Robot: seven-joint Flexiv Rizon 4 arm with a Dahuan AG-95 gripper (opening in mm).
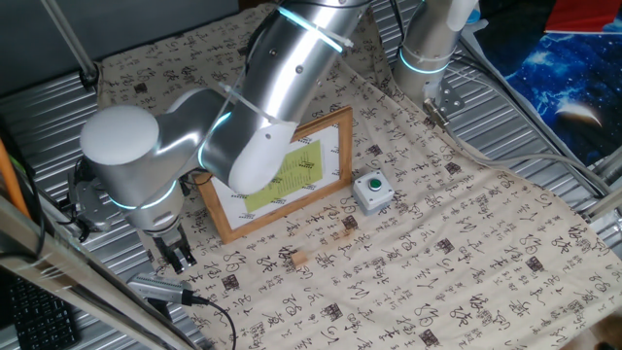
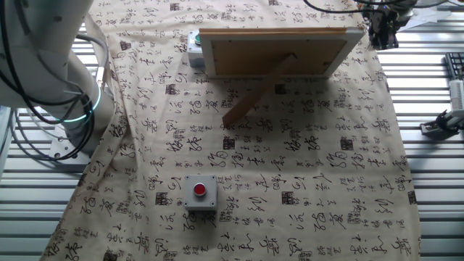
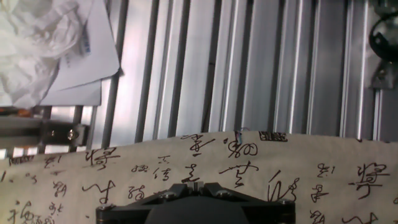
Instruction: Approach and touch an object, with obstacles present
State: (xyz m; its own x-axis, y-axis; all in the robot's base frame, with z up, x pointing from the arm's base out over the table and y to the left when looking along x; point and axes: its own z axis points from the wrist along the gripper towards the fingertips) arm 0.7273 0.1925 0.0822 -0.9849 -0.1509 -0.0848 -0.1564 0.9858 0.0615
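The tiny light-tan wooden cube [image 1: 298, 259] lies on the printed cloth, in front of the picture frame. The frame [image 1: 282, 175] stands propped upright, with a light-wood border, a white mat and a yellow-green sheet. The other fixed view shows its back and prop [image 2: 275, 51]. My gripper [image 1: 178, 255] hangs over the cloth's left edge, well to the left of the cube and apart from it. It also shows in the other fixed view [image 2: 382, 32]. In the hand view the fingertips [image 3: 196, 185] meet, shut on nothing. The cube is hidden in the hand view and the other fixed view.
A grey box with a green button [image 1: 371, 192] stands right of the frame. A grey box with a red button [image 2: 200, 191] sits behind the frame. Ribbed metal table [image 3: 249, 68] and crumpled paper [image 3: 37, 43] lie beyond the cloth edge. A second arm base [image 1: 428, 49] stands at the back.
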